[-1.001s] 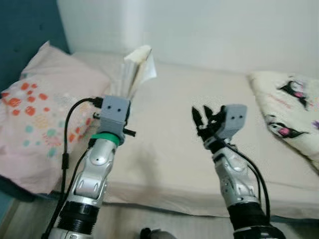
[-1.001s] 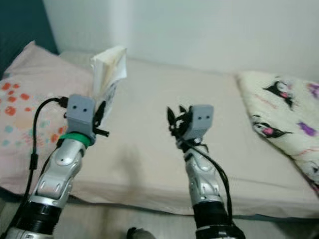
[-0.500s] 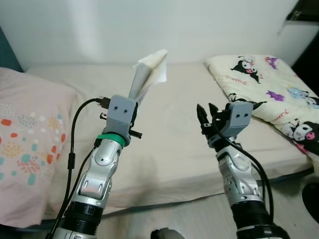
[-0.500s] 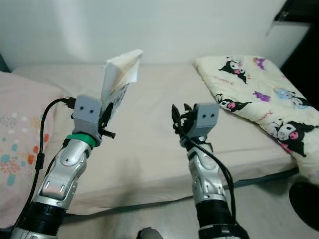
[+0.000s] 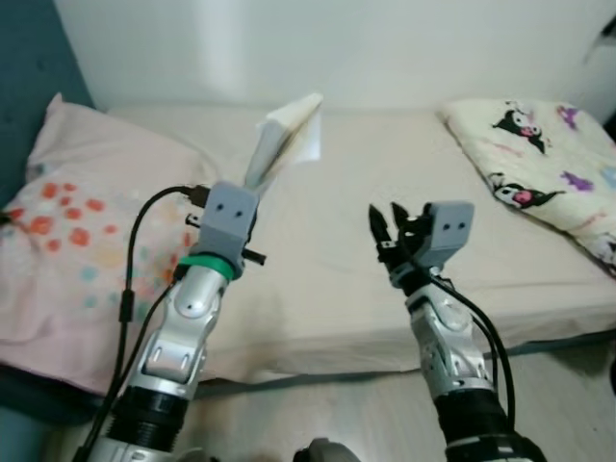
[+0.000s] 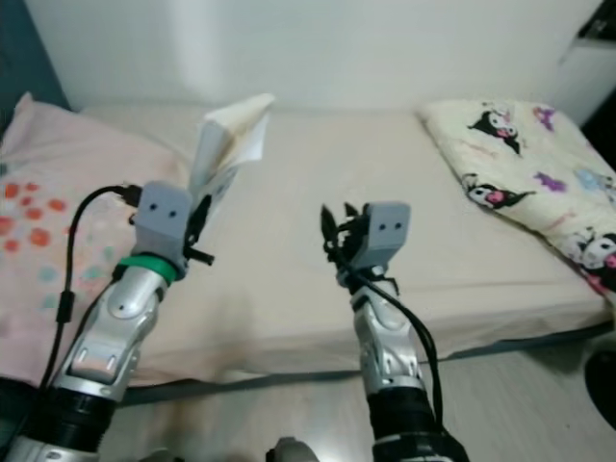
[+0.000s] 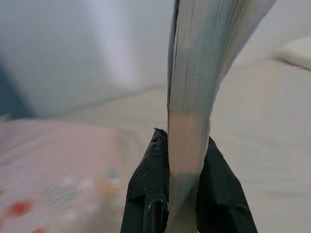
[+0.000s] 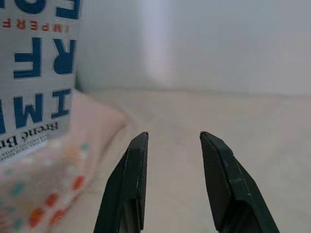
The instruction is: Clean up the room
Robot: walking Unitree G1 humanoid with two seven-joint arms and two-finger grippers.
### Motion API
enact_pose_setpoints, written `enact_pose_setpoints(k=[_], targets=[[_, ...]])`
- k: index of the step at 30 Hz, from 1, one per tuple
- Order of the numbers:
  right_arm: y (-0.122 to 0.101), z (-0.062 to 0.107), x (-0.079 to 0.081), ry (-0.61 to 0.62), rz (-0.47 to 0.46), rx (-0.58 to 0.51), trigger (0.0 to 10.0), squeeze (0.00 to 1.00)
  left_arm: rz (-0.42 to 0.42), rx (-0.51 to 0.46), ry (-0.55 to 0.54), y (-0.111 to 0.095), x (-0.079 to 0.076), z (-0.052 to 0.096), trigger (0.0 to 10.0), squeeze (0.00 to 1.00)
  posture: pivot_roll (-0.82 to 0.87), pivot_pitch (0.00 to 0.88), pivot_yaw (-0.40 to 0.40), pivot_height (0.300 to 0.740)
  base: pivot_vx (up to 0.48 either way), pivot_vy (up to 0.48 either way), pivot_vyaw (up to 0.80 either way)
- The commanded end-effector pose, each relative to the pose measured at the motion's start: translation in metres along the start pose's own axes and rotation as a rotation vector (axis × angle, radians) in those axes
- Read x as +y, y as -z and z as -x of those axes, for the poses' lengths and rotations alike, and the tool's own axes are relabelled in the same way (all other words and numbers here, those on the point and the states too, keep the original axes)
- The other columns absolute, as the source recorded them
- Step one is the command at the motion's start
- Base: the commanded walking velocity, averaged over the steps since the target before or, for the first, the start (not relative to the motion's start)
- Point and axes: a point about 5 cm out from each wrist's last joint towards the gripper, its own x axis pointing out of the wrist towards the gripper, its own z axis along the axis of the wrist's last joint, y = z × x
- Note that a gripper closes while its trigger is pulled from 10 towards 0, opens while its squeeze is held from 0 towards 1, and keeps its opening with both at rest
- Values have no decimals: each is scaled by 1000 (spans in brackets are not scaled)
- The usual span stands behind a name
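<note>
As we look down from the head, our left gripper holds a book upright above the bed. At our left wrist, both fingers pinch the book's lower edge. At our right wrist, the right gripper stands apart, with the book's cover beside it.

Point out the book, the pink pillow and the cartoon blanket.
book (image 5: 289,135), left eye view, fanned pages above the left gripper.
pink pillow (image 5: 77,231), left eye view, dotted middle.
cartoon blanket (image 5: 539,159), left eye view, middle.
</note>
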Motion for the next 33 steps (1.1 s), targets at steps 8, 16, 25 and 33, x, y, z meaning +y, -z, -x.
enact_pose_setpoints(k=[8, 16, 25, 33], targets=[[1, 4, -8, 24, 14, 7, 10000, 0, 32, -44, 16, -8, -7, -1, 10000, 0, -54, 38, -25, 713, 0, -401, 0], [1, 5, -8, 23, 14, 7, 10000, 0, 40, -35, 16, -7, -8, 0, 10000, 0, -58, 44, -23, 713, 0, 0, 0], [1, 5, -7, 22, 18, 6, 10000, 0, -15, -19, -8, -3, -7, -1, 10000, 0, -61, 47, -22, 713, 0, 0, 0], [3, 7, -7, 19, 31, 8, 10000, 0, -373, -23, -67, 9, -1, -5, 10000, 0, -63, 52, -24, 713, 0, 0, 0]])
